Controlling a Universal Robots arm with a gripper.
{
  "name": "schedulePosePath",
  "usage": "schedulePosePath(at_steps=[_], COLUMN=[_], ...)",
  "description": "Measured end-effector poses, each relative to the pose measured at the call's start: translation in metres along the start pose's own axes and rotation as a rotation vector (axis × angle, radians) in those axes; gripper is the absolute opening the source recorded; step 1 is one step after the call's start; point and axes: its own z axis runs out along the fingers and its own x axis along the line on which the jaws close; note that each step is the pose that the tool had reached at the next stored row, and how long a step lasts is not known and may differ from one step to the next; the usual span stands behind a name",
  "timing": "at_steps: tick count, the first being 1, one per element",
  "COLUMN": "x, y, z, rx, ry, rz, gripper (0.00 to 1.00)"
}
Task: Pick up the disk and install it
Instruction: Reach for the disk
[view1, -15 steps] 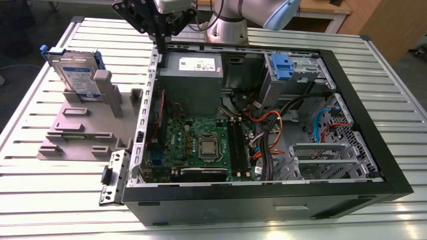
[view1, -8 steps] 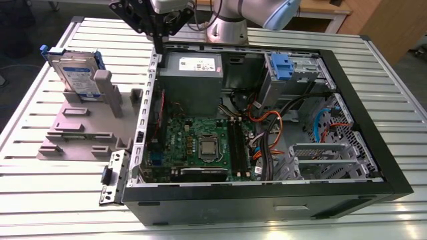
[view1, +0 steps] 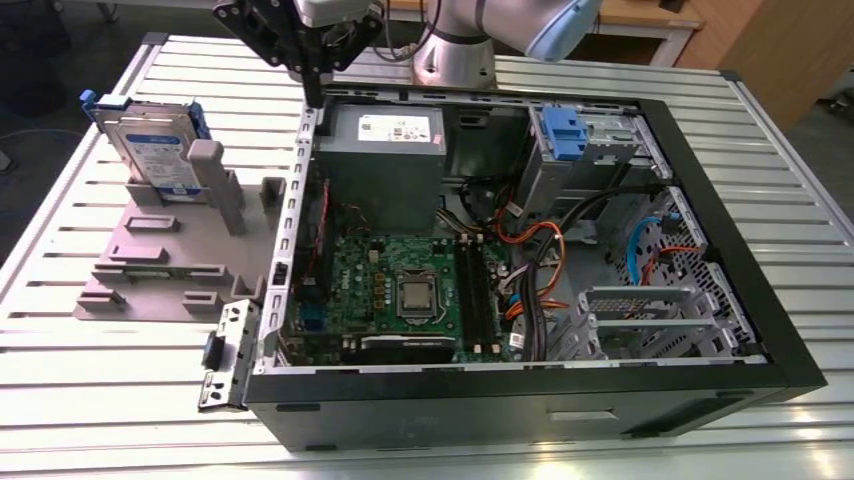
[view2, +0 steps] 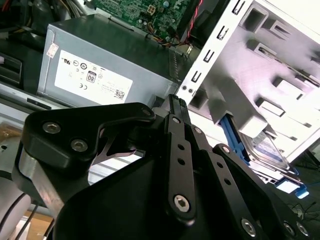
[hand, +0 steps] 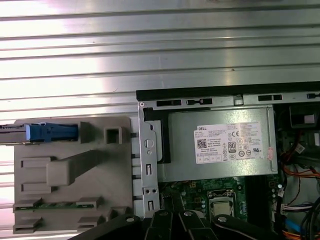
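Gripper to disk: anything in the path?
Nothing visible. The gripper hangs above the case wall by the power supply. The disk stands upright in the holder at the exterior view's left, with open air between them. A holder post stands beside the disk; its top edge is free.

One disk (view1: 150, 150) (blue-framed), one grey holder (view1: 160, 250), one computer case (view1: 534, 405) — one power supply (view1: 384, 135) inside — one gripper (view1: 315, 95).

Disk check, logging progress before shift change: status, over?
End effector shut, empty, above case wall beside power supply. Disk upright in grey holder, untouched. Holder's upright post stands against disk.
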Motion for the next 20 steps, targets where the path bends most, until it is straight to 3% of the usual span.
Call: schedulePosePath(at_steps=[20], x=[0.0093], y=[-0.0007], z=[0.0001], rx=[-0.0001], ry=[0.0000], rz=[0.000], gripper=[0.11])
